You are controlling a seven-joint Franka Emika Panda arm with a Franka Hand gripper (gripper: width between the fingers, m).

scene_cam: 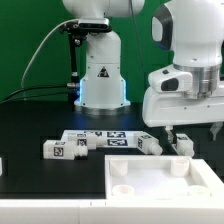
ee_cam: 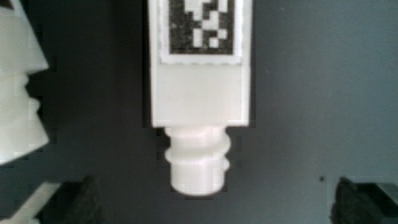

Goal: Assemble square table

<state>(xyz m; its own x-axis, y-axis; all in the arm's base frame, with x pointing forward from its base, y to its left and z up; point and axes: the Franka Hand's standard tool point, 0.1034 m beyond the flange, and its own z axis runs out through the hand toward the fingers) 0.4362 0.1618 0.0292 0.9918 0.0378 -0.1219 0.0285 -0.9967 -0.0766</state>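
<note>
The white square table top (scene_cam: 160,182) lies flat at the front right of the exterior view, with corner holes showing. A white leg (scene_cam: 183,143) with a black-and-white tag lies just behind it, under my gripper (scene_cam: 193,131). In the wrist view this leg (ee_cam: 199,85) lies lengthwise, its rounded screw end pointing toward my gripper (ee_cam: 210,205). The dark fingertips (ee_cam: 50,203) stand wide apart on either side, just beyond the screw end, touching nothing. The gripper is open and empty. More legs (scene_cam: 65,148) (scene_cam: 148,143) lie on the black table.
The marker board (scene_cam: 100,134) lies in the middle of the table, in front of the big white robot base (scene_cam: 100,75). Another white part (ee_cam: 18,90) shows at the edge of the wrist view beside the leg. A green wall stands behind.
</note>
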